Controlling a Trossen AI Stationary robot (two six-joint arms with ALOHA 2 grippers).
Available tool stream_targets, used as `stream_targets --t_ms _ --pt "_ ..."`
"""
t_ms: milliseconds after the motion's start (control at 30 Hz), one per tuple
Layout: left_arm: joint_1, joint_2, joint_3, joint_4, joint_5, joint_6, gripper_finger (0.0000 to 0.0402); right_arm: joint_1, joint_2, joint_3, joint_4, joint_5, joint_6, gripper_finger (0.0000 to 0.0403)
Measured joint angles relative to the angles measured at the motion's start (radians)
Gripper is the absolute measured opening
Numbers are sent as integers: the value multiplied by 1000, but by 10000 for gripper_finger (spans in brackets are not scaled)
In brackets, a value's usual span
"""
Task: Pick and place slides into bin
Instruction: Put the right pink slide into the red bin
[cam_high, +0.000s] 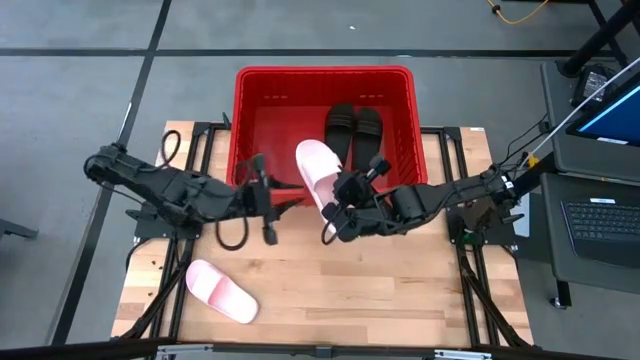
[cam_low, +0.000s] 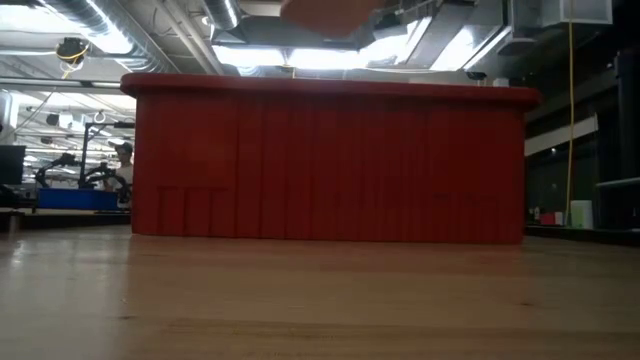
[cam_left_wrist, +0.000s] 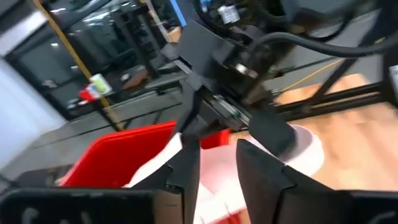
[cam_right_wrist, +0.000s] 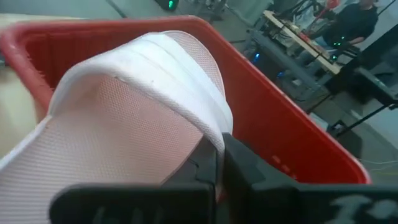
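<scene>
Slides check: two black ones lie in the bin; my right gripper clamps a pink slide over its near rim; another pink waits lower left on the tabletop. Left gripper fingers parted, empty.

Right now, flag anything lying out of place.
One pale pink slide lies alone on the table's near left corner, outside the bin. Its mate hangs over the bin's front wall in the right pincer.
</scene>
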Motion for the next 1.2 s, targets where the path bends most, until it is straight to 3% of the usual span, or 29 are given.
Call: stream_targets --t_ms 233,833,1200 --pt "74 97 63 -28 2 40 135 -27 0 0 0 3 -50 12" --pt "261 198 86 -43 16 73 132 -28 -1 -1 -3 3 -86 12" --pt "285 198 86 -41 20 142 85 -29 -1 -2 -2 3 -111 12"
